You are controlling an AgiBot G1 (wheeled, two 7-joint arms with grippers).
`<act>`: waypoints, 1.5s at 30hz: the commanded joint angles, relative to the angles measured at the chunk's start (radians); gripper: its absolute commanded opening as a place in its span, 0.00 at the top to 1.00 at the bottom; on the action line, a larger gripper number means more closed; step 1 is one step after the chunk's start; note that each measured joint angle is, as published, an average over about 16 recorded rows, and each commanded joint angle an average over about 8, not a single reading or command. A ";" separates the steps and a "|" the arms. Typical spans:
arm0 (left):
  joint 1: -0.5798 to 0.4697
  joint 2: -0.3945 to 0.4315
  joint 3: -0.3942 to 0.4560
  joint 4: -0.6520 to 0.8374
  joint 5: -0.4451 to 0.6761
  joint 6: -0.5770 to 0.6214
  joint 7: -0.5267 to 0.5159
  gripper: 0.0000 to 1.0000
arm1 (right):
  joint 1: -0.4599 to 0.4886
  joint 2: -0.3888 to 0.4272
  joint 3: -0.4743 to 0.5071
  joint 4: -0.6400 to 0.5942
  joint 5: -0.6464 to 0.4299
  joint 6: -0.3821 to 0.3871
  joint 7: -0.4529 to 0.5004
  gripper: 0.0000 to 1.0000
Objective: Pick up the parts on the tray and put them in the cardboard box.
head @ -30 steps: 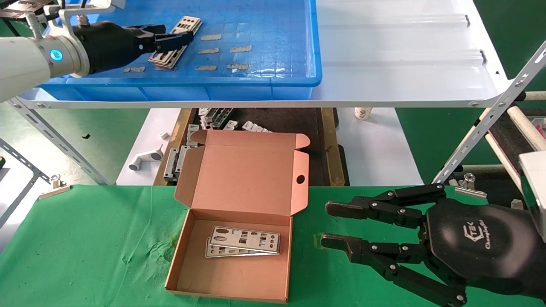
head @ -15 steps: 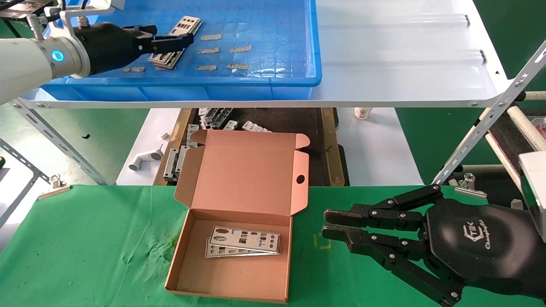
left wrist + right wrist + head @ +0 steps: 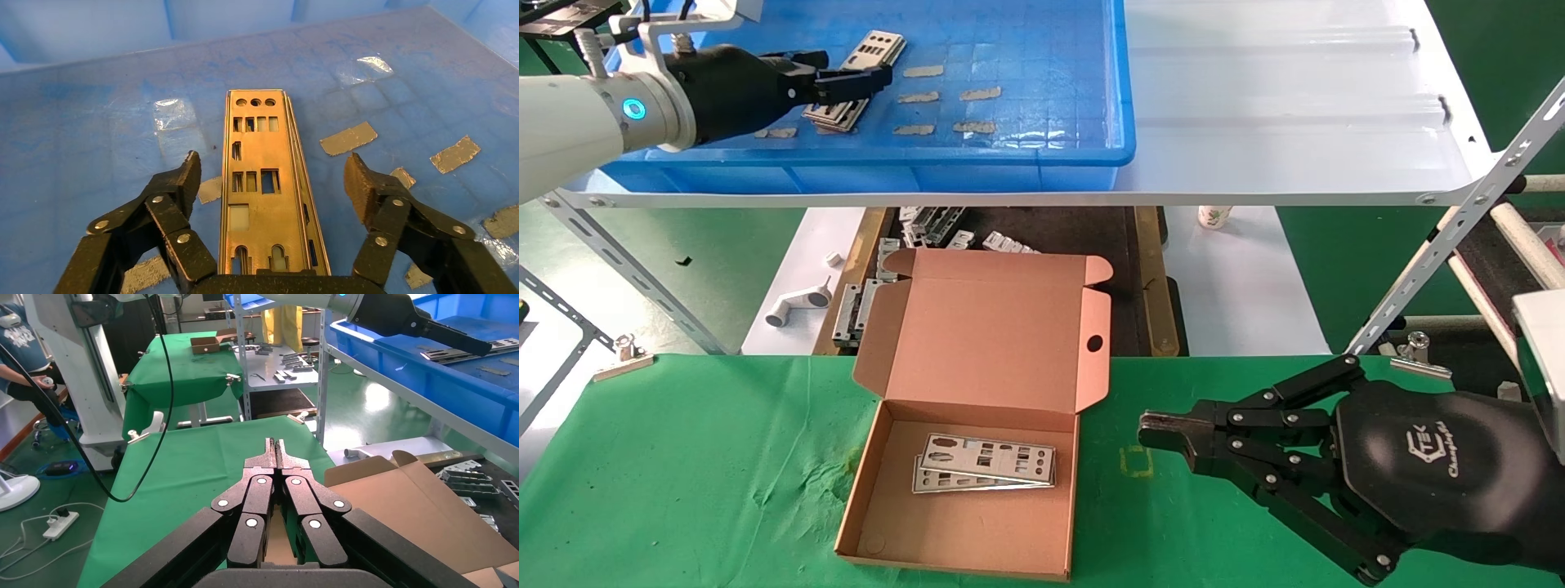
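A stack of thin silvery plates point(image 3: 875, 47) lies in the blue tray point(image 3: 1042, 82) on the white shelf, at its left. My left gripper point(image 3: 860, 80) is open low over this stack. In the left wrist view the plates point(image 3: 257, 159) lie lengthwise between the spread fingers of the left gripper point(image 3: 272, 168), which do not touch them. The open cardboard box point(image 3: 960, 523) sits on the green table and holds two plates point(image 3: 989, 461). My right gripper point(image 3: 1160, 429) is shut and empty, right of the box above the green cloth; it also shows in its wrist view point(image 3: 275, 444).
The white shelf point(image 3: 1295, 106) overhangs the space behind the box. Below it lie chunky grey brackets point(image 3: 854, 306) and a white pipe-like piece point(image 3: 793, 306). A slanted shelf strut point(image 3: 1442, 269) stands at the right. Tan tape patches point(image 3: 977, 94) dot the tray floor.
My right gripper has closed from wide open to shut beside the box. My left gripper has stayed over the plates in the tray, shifting only slightly.
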 commanded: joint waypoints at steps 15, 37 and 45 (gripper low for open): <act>0.006 0.000 0.002 -0.004 0.003 0.000 -0.006 1.00 | 0.000 0.000 0.000 0.000 0.000 0.000 0.000 1.00; -0.028 -0.040 -0.011 -0.060 -0.017 0.093 0.048 1.00 | 0.000 0.000 0.000 0.000 0.000 0.000 0.000 1.00; -0.051 -0.111 -0.016 -0.137 -0.033 0.354 0.164 1.00 | 0.000 0.000 0.000 0.000 0.000 0.000 0.000 1.00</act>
